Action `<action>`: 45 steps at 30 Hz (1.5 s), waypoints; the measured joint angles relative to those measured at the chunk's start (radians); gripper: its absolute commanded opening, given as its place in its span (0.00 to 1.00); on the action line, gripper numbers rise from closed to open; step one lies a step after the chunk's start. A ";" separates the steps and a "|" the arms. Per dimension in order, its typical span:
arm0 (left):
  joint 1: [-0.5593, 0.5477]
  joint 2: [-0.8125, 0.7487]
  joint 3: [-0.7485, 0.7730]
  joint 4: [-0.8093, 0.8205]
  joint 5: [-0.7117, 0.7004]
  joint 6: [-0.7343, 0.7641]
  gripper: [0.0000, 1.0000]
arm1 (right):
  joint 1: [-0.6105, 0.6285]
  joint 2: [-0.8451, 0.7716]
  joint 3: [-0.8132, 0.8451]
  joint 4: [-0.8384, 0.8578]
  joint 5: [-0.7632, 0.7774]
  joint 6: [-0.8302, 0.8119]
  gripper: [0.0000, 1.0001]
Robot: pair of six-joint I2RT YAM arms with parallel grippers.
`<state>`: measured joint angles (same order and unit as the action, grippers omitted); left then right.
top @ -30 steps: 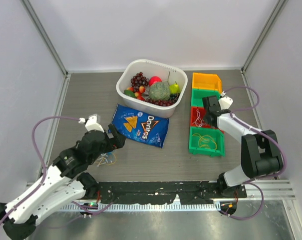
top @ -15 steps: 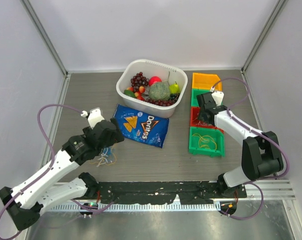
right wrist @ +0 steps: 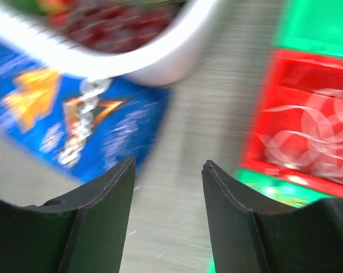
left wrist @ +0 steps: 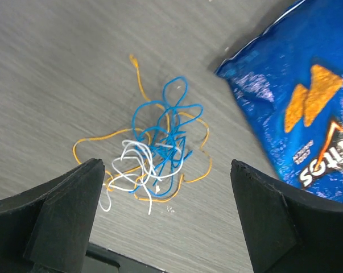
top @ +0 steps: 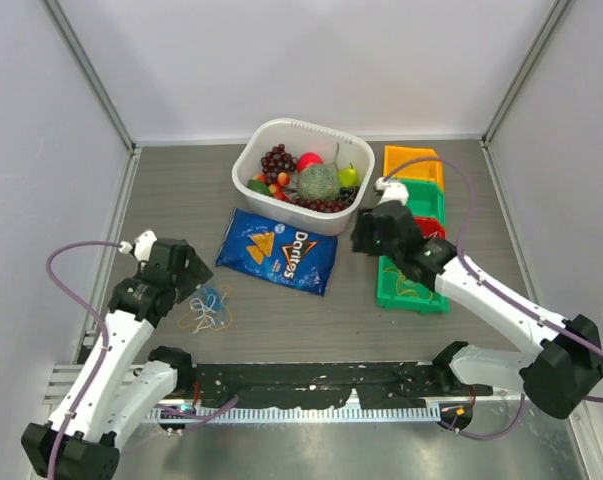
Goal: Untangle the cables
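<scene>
A tangle of thin blue, yellow and white cables (top: 209,308) lies on the grey table left of centre. In the left wrist view the cables (left wrist: 157,149) sit just ahead of my left gripper (left wrist: 165,166), which is wide open and holds nothing. From above, the left gripper (top: 188,280) hovers at the tangle's upper left. My right gripper (top: 365,238) is over the table between the chip bag and the bins. The right gripper (right wrist: 168,164) is open and empty. A white cable (right wrist: 316,136) lies in the red bin, and a yellow cable (top: 413,284) in the near green bin.
A blue Doritos bag (top: 279,250) lies right of the tangle. Behind it is a white basin (top: 243,165) of fruit. A column of bins stands on the right: orange (top: 411,160), green, red (top: 428,228), green (top: 436,300). A black rail (top: 311,380) runs along the near edge.
The right gripper has opened, left the red bin and swung left toward the table's middle. The left arm has drawn back to the left, uncovering the tangle.
</scene>
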<state>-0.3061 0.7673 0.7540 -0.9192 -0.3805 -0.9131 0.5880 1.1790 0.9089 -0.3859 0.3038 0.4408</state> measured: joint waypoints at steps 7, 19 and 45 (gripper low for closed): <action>0.053 0.045 -0.109 0.024 0.107 -0.102 0.78 | 0.282 0.087 -0.079 0.302 -0.271 0.030 0.56; 0.054 -0.092 -0.257 0.045 0.089 -0.301 0.50 | 0.484 0.676 0.127 0.690 -0.407 0.196 0.49; 0.054 -0.096 -0.301 0.122 0.093 -0.292 0.00 | 0.501 0.745 0.190 0.749 -0.377 0.247 0.48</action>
<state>-0.2520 0.6712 0.4534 -0.7975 -0.2874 -1.2053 1.0893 1.9236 1.0992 0.3630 -0.0727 0.6876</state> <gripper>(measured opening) 0.015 0.488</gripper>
